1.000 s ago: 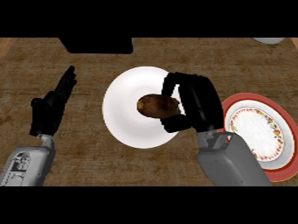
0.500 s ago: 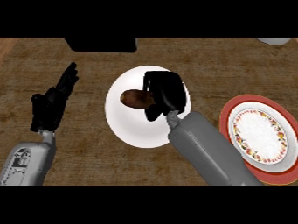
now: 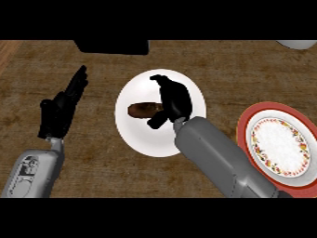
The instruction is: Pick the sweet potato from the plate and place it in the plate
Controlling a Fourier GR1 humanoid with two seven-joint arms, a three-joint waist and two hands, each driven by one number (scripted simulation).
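Observation:
A brown sweet potato (image 3: 142,110) lies left of centre on a white plate (image 3: 143,139) in the middle of the wooden counter. My right hand (image 3: 175,100) hovers over that plate just right of the potato, fingers stretched toward the far rim and thumb below the potato's right end. It looks open and may be touching the potato, but no finger wraps it. Its palm hides the potato's right end. A second plate (image 3: 246,122), red-rimmed with a patterned white centre, sits to the right, partly under my right forearm. My left hand (image 3: 60,109) rests open at the left, fingers up.
A dark box-like object (image 3: 113,46) stands at the counter's far edge, behind the white plate. A pale round object (image 3: 298,44) shows at the far right corner. Bare wooden counter lies between my left hand and the white plate.
My right hand has moved left across the white plate and its fingers have straightened. The sweet potato has shifted a little to the left. The left hand has stayed still.

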